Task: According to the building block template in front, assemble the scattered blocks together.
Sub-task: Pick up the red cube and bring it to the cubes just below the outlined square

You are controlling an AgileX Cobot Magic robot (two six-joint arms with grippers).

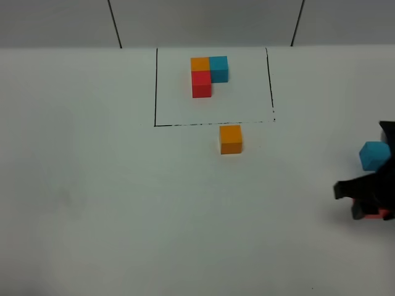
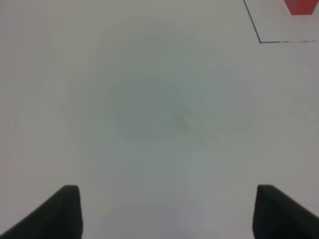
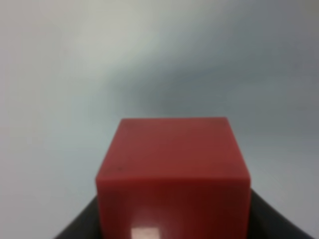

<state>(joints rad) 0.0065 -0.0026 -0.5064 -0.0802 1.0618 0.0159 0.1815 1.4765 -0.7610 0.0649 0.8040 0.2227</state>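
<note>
Red cube (image 3: 172, 174) close up, black jaws gripping its sides, pale table (image 3: 75, 59) behind.

Soft, even light; right wrist view blurry (glare spot on red cube (image 3: 172, 174)).

On the white tabletop (image 1: 111, 203), the loose orange matte cube (image 1: 231, 139) sits just in front of the front line of the thin black drawn outline (image 1: 155, 92), a little right of that line's middle. Behind this cube and slightly to its left, inside the outline, stands the joined L-shaped trio of orange, blue and red cubes (image 1: 208, 75). Well to the right of the loose orange cube, and a little nearer the front, lies the cyan-blue matte cube (image 1: 374, 155). Farther forward again, also well to its right, the red matte cube (image 3: 172, 169) sits between the fingers of the black right gripper (image 1: 372, 206).
</note>
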